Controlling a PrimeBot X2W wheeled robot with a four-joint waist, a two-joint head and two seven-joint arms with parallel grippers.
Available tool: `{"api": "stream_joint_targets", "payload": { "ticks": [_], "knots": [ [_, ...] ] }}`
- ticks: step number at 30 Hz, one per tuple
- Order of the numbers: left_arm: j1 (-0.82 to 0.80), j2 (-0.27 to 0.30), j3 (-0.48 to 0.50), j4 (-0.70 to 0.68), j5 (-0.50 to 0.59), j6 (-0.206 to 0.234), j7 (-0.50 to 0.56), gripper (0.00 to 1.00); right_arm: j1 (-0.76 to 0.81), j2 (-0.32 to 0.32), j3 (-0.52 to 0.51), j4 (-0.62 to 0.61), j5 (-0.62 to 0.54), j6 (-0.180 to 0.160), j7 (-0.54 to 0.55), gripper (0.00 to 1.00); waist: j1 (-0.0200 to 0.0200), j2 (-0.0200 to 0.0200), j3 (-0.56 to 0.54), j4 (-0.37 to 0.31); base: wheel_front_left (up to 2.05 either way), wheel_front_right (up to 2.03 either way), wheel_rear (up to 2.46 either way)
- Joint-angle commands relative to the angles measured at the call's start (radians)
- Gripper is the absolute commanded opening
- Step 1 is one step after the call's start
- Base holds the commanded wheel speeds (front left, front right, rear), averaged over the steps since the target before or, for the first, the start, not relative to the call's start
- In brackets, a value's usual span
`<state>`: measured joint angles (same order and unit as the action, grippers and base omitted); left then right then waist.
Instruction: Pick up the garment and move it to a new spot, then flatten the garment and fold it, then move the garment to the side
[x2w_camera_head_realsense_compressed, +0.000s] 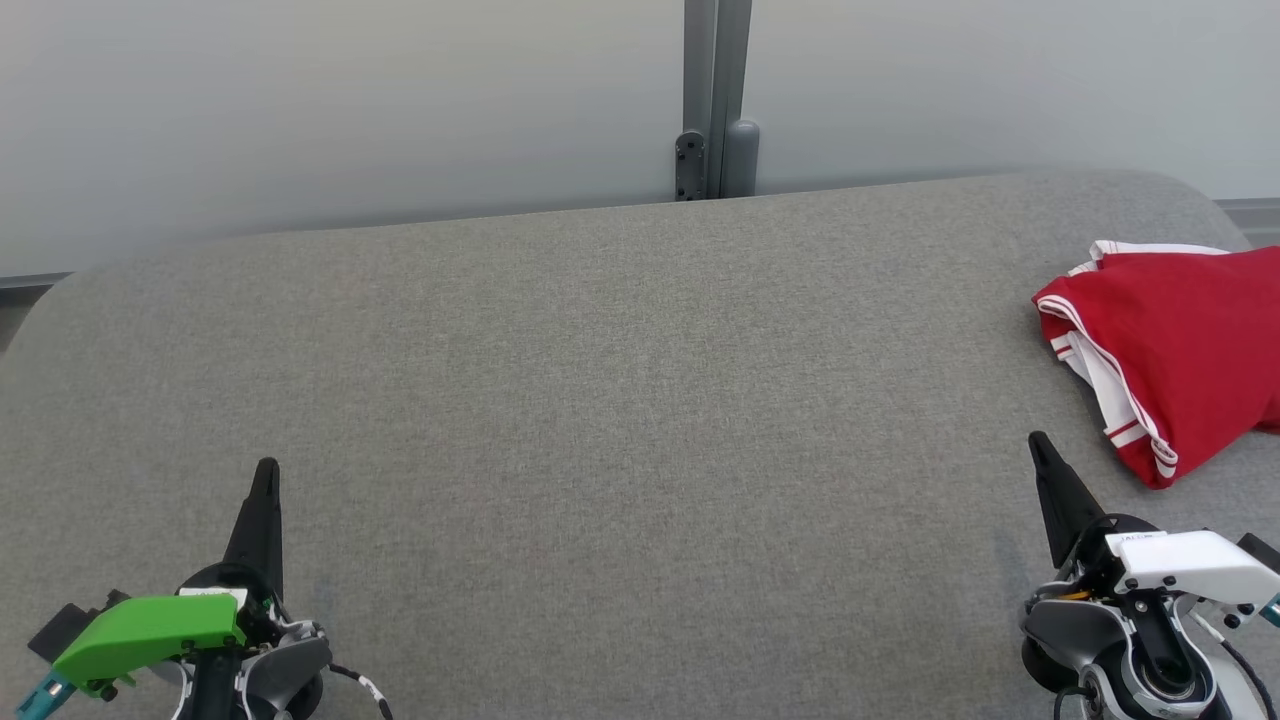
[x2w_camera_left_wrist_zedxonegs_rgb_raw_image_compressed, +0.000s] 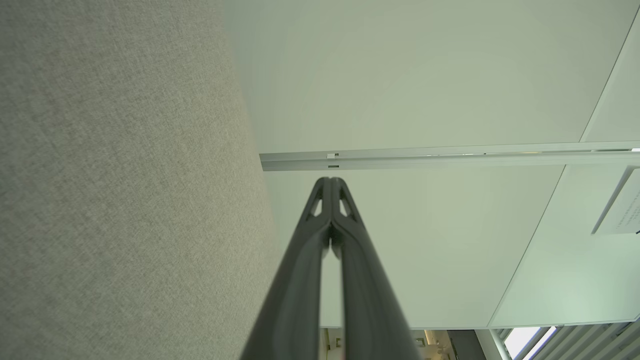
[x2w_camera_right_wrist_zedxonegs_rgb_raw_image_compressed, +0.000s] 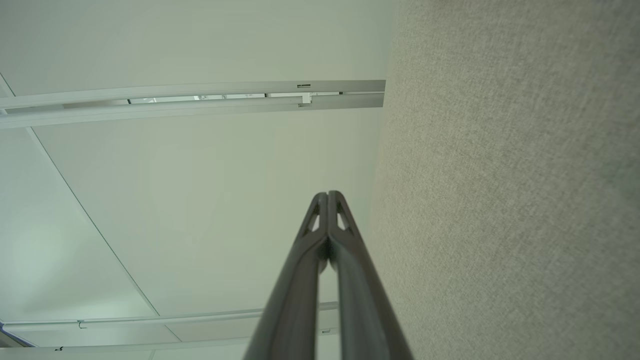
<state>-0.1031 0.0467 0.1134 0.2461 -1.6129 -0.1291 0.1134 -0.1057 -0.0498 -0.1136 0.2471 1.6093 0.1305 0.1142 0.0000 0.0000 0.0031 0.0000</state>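
The garment (x2w_camera_head_realsense_compressed: 1170, 345) is red with white striped trim, lying bunched and folded over at the far right of the grey fabric surface (x2w_camera_head_realsense_compressed: 620, 400), partly cut off by the head view's right edge. My left gripper (x2w_camera_head_realsense_compressed: 266, 470) rests at the lower left, shut and empty, fingers pointing up. At the lower right my right gripper (x2w_camera_head_realsense_compressed: 1038, 442) is shut as well and holds nothing, its tip a short way left of and below the garment's near corner. In the left wrist view my left gripper (x2w_camera_left_wrist_zedxonegs_rgb_raw_image_compressed: 330, 181) has its fingers pressed together; in the right wrist view my right gripper (x2w_camera_right_wrist_zedxonegs_rgb_raw_image_compressed: 328, 194) does too.
A pale frosted wall with a grey vertical post (x2w_camera_head_realsense_compressed: 715, 100) runs behind the fabric surface's far edge. The wrist views show the grey fabric (x2w_camera_left_wrist_zedxonegs_rgb_raw_image_compressed: 125, 200) on one side and pale wall panels with metal rails (x2w_camera_right_wrist_zedxonegs_rgb_raw_image_compressed: 200, 97) beyond.
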Motion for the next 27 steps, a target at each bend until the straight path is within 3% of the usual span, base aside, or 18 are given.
{"api": "stream_joint_targets", "payload": {
  "ticks": [1, 27],
  "knots": [
    [-0.013, 0.006, 0.003, -0.002, -0.001, -0.004, 0.004, 0.0, -0.007, -0.001, -0.002, -0.004, 0.007, 0.0, 0.004, 0.0, 0.0, 0.0, 0.0, 0.0, 0.0, 0.0, 0.0],
    [-0.012, 0.007, 0.003, -0.002, -0.001, -0.004, 0.004, 0.0, -0.007, -0.001, -0.001, -0.004, 0.007, 0.0, 0.004, 0.0, 0.0, 0.0, 0.0, 0.0, 0.0, 0.0, 0.0]
  ]
}}
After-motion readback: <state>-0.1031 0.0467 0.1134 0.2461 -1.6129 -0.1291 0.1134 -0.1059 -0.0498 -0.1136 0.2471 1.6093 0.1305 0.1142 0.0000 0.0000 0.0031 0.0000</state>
